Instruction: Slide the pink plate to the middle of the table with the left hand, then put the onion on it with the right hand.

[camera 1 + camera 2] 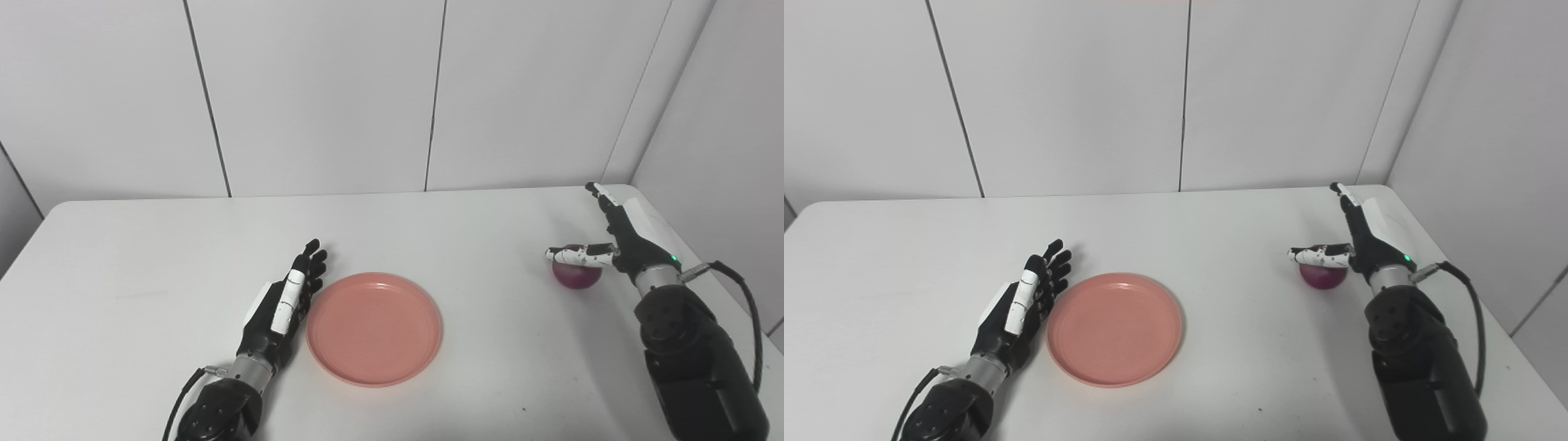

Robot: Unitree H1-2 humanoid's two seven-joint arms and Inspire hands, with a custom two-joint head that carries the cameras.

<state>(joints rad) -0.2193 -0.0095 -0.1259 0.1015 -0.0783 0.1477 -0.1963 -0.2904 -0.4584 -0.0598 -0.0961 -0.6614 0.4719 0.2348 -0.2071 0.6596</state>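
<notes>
The white table [153,257] carries a pink plate [373,327] lying flat near the middle, slightly toward the near side. The left hand [285,303] stands edge-on just beside the plate's left rim, fingers straight and together, holding nothing; actual contact with the rim cannot be confirmed from these views. At the far right, the right hand [612,239] is spread open beside the dark red onion [577,275], thumb laid across its top, other fingers pointing away and not closed on it.
</notes>
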